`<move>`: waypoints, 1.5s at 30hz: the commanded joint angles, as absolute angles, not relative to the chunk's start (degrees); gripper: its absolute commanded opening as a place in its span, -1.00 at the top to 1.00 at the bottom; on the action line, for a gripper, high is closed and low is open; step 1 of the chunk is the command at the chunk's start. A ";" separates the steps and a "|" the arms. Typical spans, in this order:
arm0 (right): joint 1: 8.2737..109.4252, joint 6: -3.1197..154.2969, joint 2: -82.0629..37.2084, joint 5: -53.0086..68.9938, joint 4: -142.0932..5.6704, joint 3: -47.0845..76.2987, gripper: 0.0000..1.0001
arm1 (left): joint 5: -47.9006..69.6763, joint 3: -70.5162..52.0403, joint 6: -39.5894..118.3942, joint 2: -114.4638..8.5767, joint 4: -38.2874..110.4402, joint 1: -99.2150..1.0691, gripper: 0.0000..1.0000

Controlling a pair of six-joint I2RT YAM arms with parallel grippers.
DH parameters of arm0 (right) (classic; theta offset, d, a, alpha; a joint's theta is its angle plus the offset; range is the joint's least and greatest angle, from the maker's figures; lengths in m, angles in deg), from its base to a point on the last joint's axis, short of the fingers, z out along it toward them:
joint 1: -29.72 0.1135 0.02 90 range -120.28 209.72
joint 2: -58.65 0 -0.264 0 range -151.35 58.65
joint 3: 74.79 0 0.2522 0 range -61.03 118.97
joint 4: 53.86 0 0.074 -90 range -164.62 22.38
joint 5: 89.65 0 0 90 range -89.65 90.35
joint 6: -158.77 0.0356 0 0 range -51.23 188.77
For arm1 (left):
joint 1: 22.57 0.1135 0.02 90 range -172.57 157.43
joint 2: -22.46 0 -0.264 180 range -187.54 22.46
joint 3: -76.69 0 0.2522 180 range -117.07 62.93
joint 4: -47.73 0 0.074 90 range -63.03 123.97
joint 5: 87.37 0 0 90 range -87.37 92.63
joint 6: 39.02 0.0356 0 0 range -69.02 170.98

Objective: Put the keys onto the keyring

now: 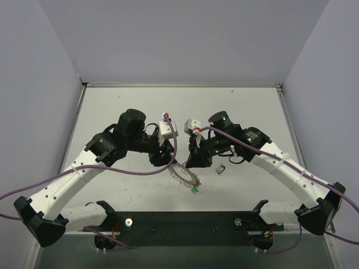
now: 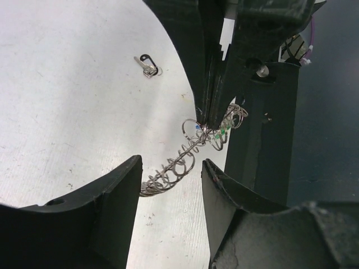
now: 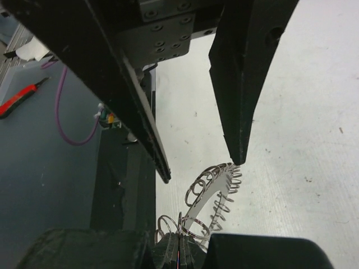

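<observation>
The keyring (image 2: 168, 174), a floppy loop of silvery coiled links, hangs well above the table between my two grippers. My right gripper (image 3: 179, 246) is shut on one end of the loop, and a thin red and blue sliver shows between its pads. Small blue and green key heads (image 2: 222, 132) sit by those fingertips in the left wrist view. My left gripper (image 2: 171, 162) stands open, its fingers on either side of the loop without gripping it. From above, a green key (image 1: 194, 190) hangs at the keyring's (image 1: 184, 175) near end. A dark grey metal piece (image 1: 221, 168) lies loose to the right.
The grey piece (image 2: 147, 65) lies on the white table beyond the right gripper's fingers. Grey walls enclose the table (image 1: 112, 112) on three sides. The dark base rail (image 1: 185, 224) runs along the near edge, and purple cables (image 1: 112, 171) loop off both arms.
</observation>
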State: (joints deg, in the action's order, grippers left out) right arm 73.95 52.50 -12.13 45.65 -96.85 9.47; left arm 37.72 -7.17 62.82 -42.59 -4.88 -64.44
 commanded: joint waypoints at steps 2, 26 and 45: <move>74.81 47.95 -11.75 46.58 -103.03 13.59 1.00 | 43.14 -11.69 65.40 -43.63 -5.41 -64.67 -0.11; 74.90 46.36 -11.66 49.66 -104.97 14.74 1.00 | 52.73 -16.17 66.36 -53.91 -7.25 -70.38 0.28; 74.37 47.94 -7.97 47.46 -100.67 11.58 1.00 | 45.45 -10.90 60.04 -51.11 3.53 -73.90 0.24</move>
State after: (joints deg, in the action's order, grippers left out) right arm 73.95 47.78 -9.27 46.00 -108.74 11.99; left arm 49.87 -14.63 64.28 -53.13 -2.71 -71.43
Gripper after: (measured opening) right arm 0.031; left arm 0.319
